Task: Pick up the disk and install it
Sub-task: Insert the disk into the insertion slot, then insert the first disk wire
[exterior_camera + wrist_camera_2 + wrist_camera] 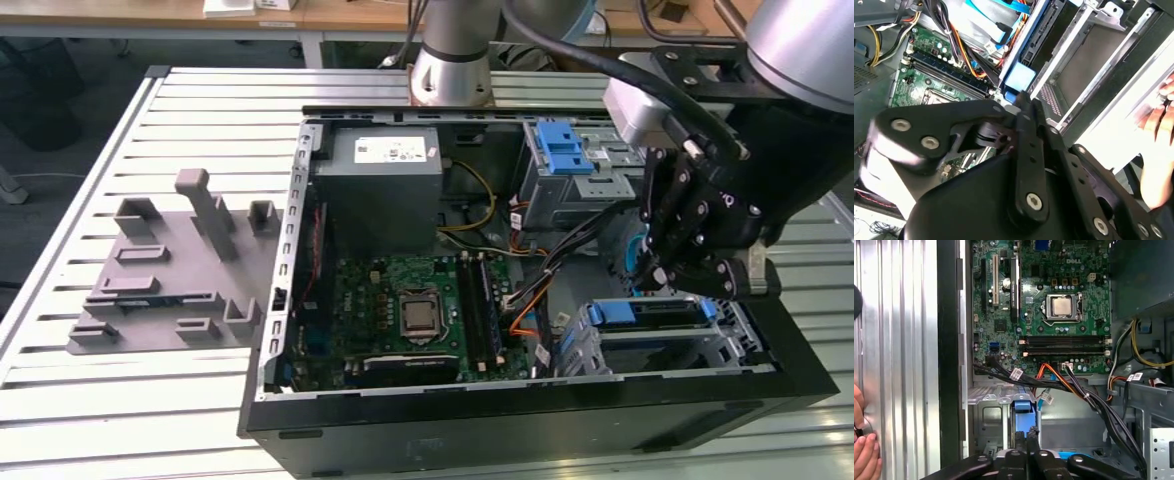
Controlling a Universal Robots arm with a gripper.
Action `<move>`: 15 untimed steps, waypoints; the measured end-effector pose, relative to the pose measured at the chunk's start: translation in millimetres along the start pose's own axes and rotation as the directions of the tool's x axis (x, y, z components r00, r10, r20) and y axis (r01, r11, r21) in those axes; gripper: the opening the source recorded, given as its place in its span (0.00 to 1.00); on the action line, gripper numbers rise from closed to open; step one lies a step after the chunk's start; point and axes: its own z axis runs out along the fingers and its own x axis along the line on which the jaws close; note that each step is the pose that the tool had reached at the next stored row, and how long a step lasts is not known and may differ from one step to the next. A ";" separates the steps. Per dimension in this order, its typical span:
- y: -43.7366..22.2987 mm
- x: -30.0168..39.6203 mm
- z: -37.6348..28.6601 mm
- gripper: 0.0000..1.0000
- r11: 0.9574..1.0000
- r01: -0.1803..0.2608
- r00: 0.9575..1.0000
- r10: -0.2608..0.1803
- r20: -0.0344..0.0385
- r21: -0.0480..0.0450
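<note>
The disk (650,313) sits in the metal drive cage (741,335) at the front corner of the open computer case, on the exterior view's right. Its blue carrier frame faces up. My gripper (687,286) hangs right above it, fingers pressed together with nothing between them. In the first wrist view the shut fingertips (1026,442) stand just over the carrier's blue end (1022,407). In the second wrist view the gripper (1023,102) points at the same blue end (1019,79); whether the tips touch it I cannot tell.
A grey moulded holder block (167,270) with upright posts lies on the slatted table (134,400), on the exterior view's left. A second cage with a blue latch (561,148) stands deeper in the case. Cables (1079,390) run beside the cage. A person's hand (1159,145) rests near the case.
</note>
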 end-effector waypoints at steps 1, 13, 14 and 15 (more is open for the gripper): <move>0.0 0.0 0.2 0.13 1.000 0.000 1.000 0.000 0.000 0.000; 0.0 0.0 0.4 0.11 1.000 0.000 1.000 0.000 0.000 0.000; 0.0 0.0 0.3 0.11 1.000 0.000 1.000 0.000 0.000 0.000; 0.0 0.0 0.4 0.11 1.000 0.000 1.000 0.000 0.000 0.000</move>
